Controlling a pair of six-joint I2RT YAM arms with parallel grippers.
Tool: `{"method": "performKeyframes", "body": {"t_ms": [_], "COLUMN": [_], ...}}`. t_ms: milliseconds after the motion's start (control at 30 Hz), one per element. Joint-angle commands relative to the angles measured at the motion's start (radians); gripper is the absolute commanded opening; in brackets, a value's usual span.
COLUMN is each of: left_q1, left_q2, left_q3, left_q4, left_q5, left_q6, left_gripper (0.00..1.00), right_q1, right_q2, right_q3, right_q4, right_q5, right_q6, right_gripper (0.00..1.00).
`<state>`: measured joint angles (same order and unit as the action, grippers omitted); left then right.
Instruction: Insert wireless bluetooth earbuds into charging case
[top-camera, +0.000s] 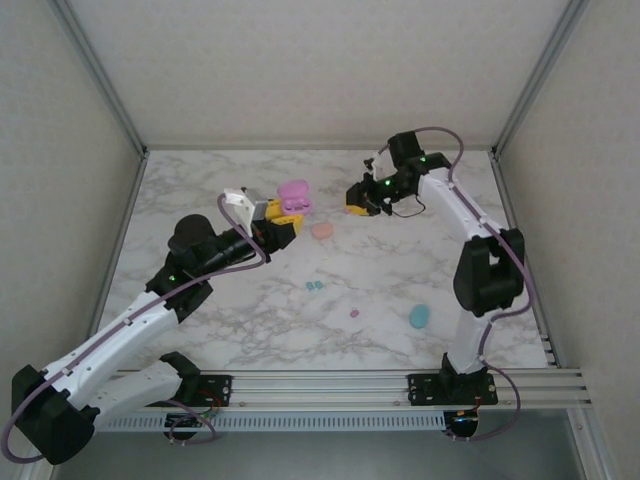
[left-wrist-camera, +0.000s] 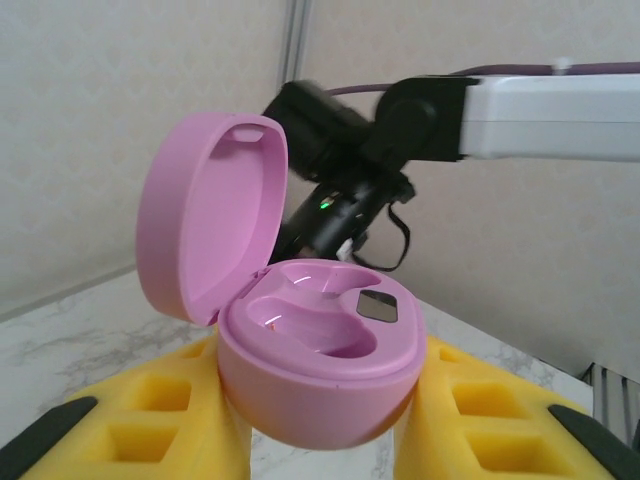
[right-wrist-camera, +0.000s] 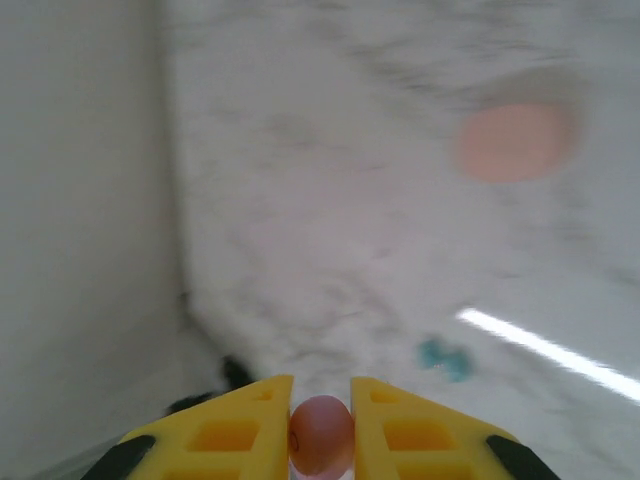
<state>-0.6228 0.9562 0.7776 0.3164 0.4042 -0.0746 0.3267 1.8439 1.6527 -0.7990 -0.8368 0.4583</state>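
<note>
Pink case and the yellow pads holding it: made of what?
Pink case: likely moulded plastic, smooth semi-gloss; soft highlights on its rim. Yellow pads: matte, with square pockets; looks like foam or printed plastic, can't tell which.

Pink case (left-wrist-camera: 320, 375), peach earbud (right-wrist-camera: 321, 436), marbled table (top-camera: 380, 285)

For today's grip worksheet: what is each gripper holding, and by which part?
The left gripper clamps the open pink case by its lower half; the right gripper pinches a peach-pink earbud by its sides.
</note>
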Motion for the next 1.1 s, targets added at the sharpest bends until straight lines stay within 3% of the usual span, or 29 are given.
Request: {"method": "performKeyframes", "body": {"t_ms": [0, 233, 533, 867, 1067], "left_q1": [0.034, 0.09, 0.095, 0.09, 0.073], "left_q2": [-0.026, -0.033, -0.014, 0.011, 0.043], "left_q3": [0.009, 0.005, 0.005, -0.004, 0.02], "left_q4": [0.004, -0.003, 0.0, 0.044, 0.04], "left_q5": [-0.011, 0.016, 0.042, 0.126, 0.172], "left_q6": [0.02, 0.032, 0.043, 0.087, 0.109], "left_gripper": [0.32, 0.32, 0.32, 0.33, 0.33], "right_q1": [-0.005, -0.001, 0.014, 0.079, 0.141], "right_q2": [-0.04, -0.108, -0.167, -0.326, -0.394], "right_q3": [-0.079, -0.109, -0.13, -0.105, -0.104], "right_q4": [0.181, 0.212, 0.284, 0.263, 0.313], "right_q5": [-0.325, -0.412, -0.424, -0.231, -0.179], "right_q6": [0.157, 0.224, 0.336, 0.244, 0.209], "right_gripper": [0.19, 0.19, 0.19, 0.2, 0.2]}}
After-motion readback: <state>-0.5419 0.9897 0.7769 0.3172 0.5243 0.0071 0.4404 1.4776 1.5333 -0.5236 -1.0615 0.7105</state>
